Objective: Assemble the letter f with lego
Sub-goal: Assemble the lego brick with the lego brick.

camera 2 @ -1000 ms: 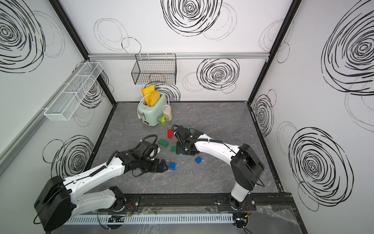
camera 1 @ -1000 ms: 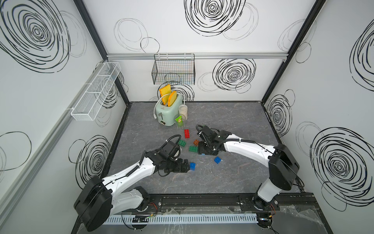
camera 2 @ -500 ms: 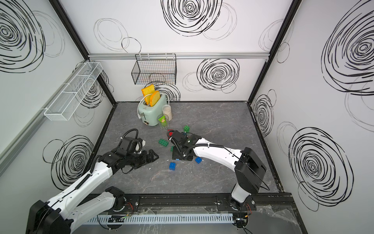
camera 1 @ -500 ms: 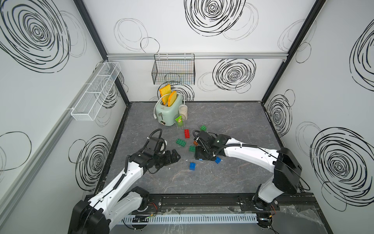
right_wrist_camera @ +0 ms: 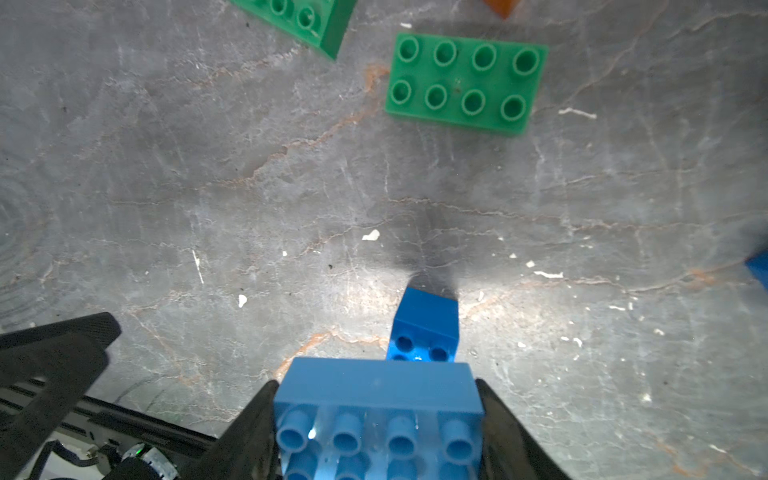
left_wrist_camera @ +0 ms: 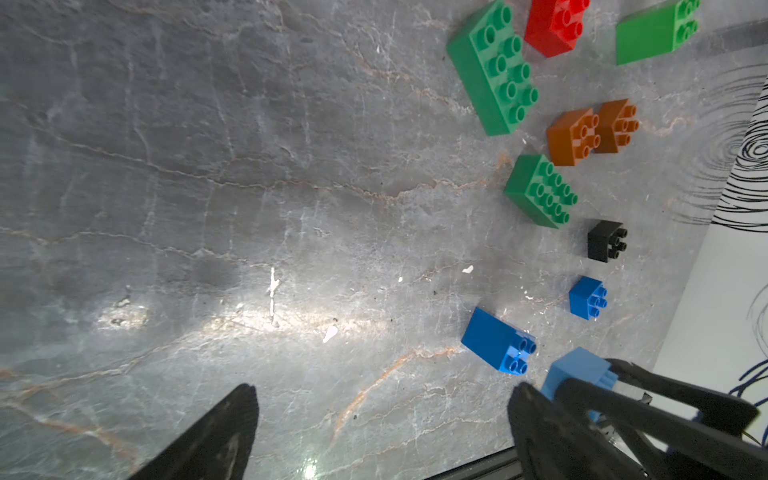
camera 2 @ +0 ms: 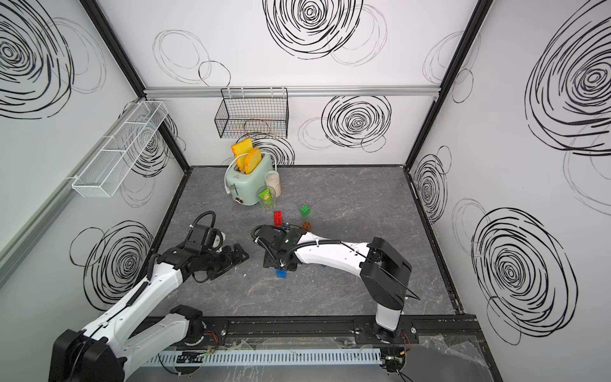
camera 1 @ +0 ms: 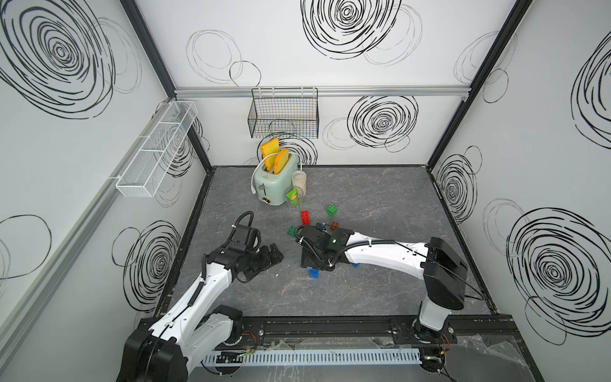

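Note:
My right gripper (right_wrist_camera: 376, 386) is shut on a light blue oblong lego brick (right_wrist_camera: 378, 411), gripped by its short ends. It hangs just above a dark blue brick (right_wrist_camera: 426, 328) that stands on the floor, also seen in both top views (camera 1: 313, 273) (camera 2: 281, 274). My left gripper (camera 1: 274, 258) (left_wrist_camera: 382, 395) stands open and empty to the left of that brick. Beyond lie green (left_wrist_camera: 494, 70) (left_wrist_camera: 540, 191), red (left_wrist_camera: 555, 25), orange-brown (left_wrist_camera: 573, 137), black (left_wrist_camera: 606, 241) and small blue (left_wrist_camera: 588, 297) bricks.
A mint toaster (camera 1: 274, 185) with bread slices, a jar (camera 1: 298, 180) and a glass (camera 1: 294, 200) stand at the back of the grey floor. A black wire basket (camera 1: 284, 115) and a white wire shelf (camera 1: 155, 152) hang on the walls.
My left gripper has drawn back to the left, away from the dark blue brick, still open. My right gripper has carried the light blue brick forward to just above the dark blue one.

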